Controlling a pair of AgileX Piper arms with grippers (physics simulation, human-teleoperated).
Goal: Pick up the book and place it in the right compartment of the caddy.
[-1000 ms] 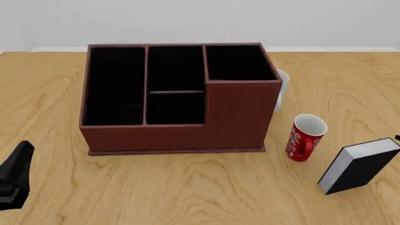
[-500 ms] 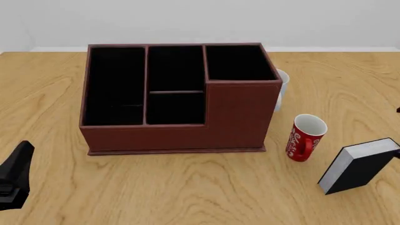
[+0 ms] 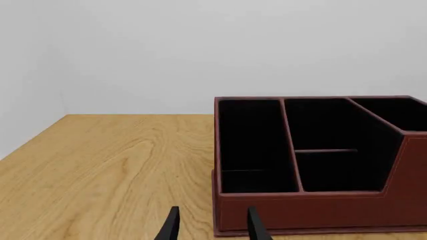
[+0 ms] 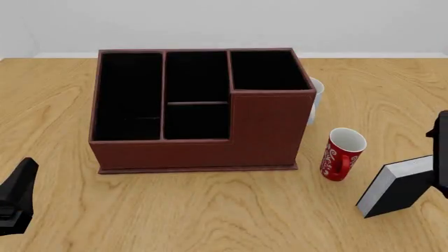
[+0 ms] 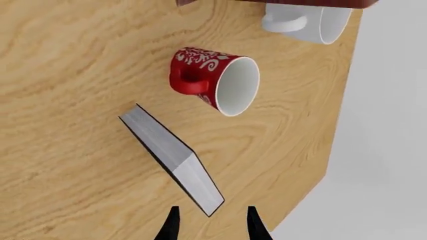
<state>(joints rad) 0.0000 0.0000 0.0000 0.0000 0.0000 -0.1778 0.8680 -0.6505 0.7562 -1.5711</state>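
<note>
The thick black hardcover book with white page edges (image 4: 400, 189) stands on edge, tilted, on the light wooden table (image 4: 210, 210) at the near right, just right of and nearer than a red ceramic mug with white swirl patterns (image 4: 341, 154), and apart from it. The right wrist view shows the book (image 5: 171, 157) as a narrow slab with its grey-white page edge facing the camera and the red mug (image 5: 217, 82) beyond it, mouth open toward the table's right edge. The right gripper (image 5: 211, 225) hovers above the book's end with its two dark fingers (image 5: 172, 226) parted by a modest gap and nothing between them; in the front view only a black part of the right arm (image 4: 441, 157) shows at the right border, over the book's far right corner. The large red-brown leather-look rectangular caddy with black lining (image 4: 266, 131) sits in the middle of the table, well left of the book. Its square right compartment with the tall front wall (image 4: 267, 70) holds nothing visible. A white mug (image 4: 315, 97) peeks from behind the caddy's right side. The left gripper (image 3: 212, 227) rests low at the near left, fingers slightly apart and holding nothing, facing the caddy's (image 3: 320, 210) left front corner.
</note>
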